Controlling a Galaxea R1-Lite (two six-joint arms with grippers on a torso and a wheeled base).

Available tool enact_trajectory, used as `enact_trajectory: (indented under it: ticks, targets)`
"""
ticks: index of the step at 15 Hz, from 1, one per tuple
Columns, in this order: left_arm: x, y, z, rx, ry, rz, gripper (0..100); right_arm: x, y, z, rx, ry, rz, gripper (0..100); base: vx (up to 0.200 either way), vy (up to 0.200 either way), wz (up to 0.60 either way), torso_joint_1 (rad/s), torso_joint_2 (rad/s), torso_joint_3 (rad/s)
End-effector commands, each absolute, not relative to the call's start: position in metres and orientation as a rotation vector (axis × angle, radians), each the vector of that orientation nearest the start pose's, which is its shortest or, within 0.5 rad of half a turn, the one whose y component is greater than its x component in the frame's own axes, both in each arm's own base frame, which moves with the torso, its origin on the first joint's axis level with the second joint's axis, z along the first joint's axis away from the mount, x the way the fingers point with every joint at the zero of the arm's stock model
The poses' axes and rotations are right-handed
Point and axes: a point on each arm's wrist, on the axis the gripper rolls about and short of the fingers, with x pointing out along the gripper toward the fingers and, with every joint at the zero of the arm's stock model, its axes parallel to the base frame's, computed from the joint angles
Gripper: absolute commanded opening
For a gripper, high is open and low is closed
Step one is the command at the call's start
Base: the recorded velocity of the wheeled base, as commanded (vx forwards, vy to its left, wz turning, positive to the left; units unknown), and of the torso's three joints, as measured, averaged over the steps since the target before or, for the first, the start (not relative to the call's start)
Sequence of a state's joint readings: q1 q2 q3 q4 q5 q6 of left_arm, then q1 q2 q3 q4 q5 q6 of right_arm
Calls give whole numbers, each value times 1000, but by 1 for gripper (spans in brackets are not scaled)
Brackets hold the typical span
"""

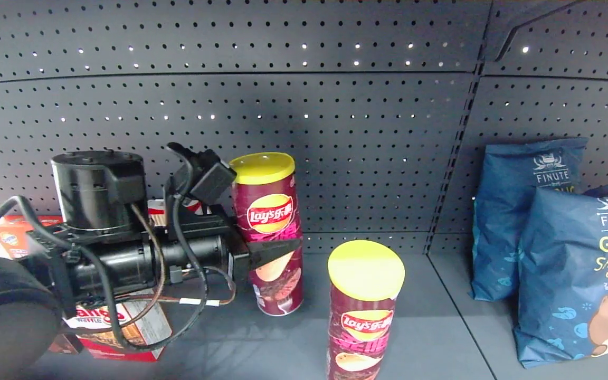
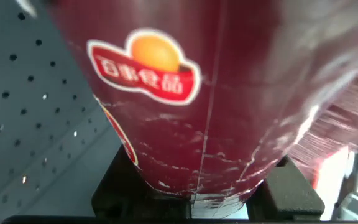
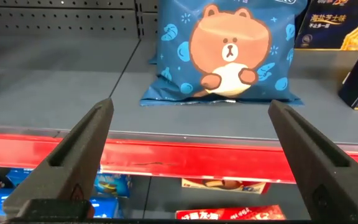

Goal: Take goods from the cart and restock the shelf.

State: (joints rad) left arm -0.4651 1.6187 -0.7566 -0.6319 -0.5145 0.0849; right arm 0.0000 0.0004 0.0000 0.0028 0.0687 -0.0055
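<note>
We have one can (image 1: 366, 306) shelved; our left gripper (image 1: 276, 249) pinches a second can (image 1: 266, 211), seemingly touching the shelf (image 1: 441, 322); our right gripper (image 3: 191, 109) gapes empty.

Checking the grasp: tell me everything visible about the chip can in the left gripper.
The chip can is a tall dark-red tube with a yellow lid and a logo, seemingly cardboard. It stands upright, base on or above the grey shelf, near the pegboard back. The left gripper clamps it around mid-height.
</note>
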Motion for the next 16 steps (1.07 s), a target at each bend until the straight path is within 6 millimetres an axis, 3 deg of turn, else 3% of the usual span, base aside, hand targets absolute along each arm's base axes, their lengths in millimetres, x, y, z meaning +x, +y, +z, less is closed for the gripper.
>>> enact_trajectory:
  ticks: [1,8,16]
  targets:
    - [280,-150,166,68,253,-987,0,-23,2,75,-6,3,69,100,0,0,0,0,0,0]
    - [338,-171,148,130,200,-991,0,-23,2,75,-6,3,69,100,0,0,0,0,0,0]
    - [357,-183,131,134,214,-1009,0,-23,2,75,-6,3,69,100,0,0,0,0,0,0]
